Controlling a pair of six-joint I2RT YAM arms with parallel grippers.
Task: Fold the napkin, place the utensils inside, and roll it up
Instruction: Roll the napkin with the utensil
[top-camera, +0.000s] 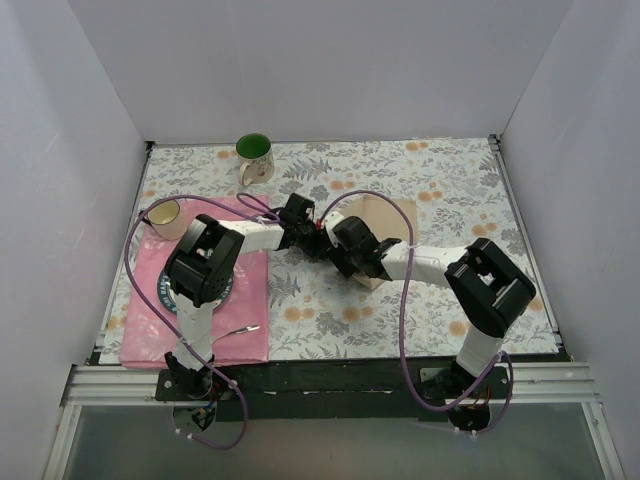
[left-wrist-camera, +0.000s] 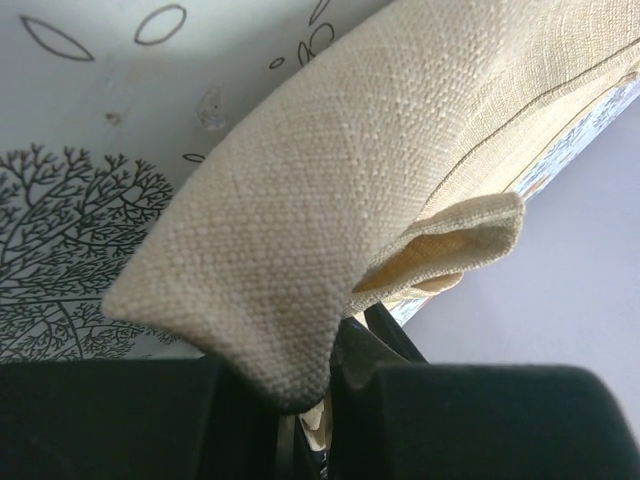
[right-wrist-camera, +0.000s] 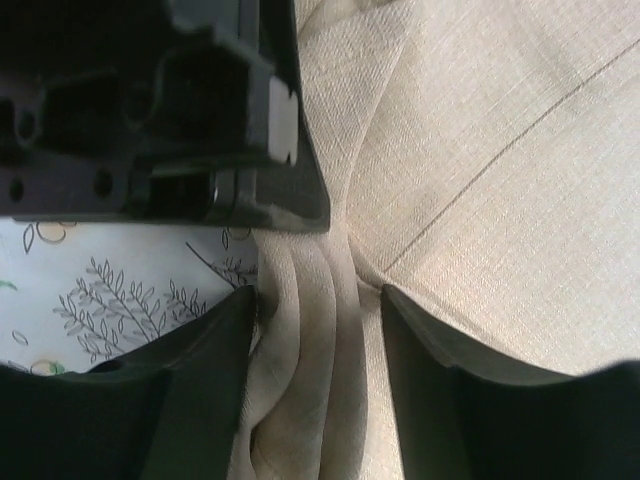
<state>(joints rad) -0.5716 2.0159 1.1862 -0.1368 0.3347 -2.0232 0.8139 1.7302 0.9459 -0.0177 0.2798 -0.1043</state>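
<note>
The tan napkin (top-camera: 392, 214) lies on the floral tablecloth at the table's middle, its left edge lifted and bunched. My left gripper (top-camera: 308, 226) is shut on a napkin corner, which drapes over its fingers in the left wrist view (left-wrist-camera: 330, 180). My right gripper (top-camera: 338, 240) meets it from the right. In the right wrist view its open fingers (right-wrist-camera: 205, 370) are closing on both sides of a bunch of pleated napkin folds (right-wrist-camera: 320, 330), just below the left gripper's black body (right-wrist-camera: 200, 100). A silver utensil (top-camera: 240, 330) lies on the pink placemat at the front left.
The pink placemat (top-camera: 150, 325) holds a teal-rimmed plate (top-camera: 222, 292), mostly under the left arm. A small tan cup (top-camera: 165, 215) stands at its far corner and a green-lined mug (top-camera: 255, 157) at the back. White walls enclose the table.
</note>
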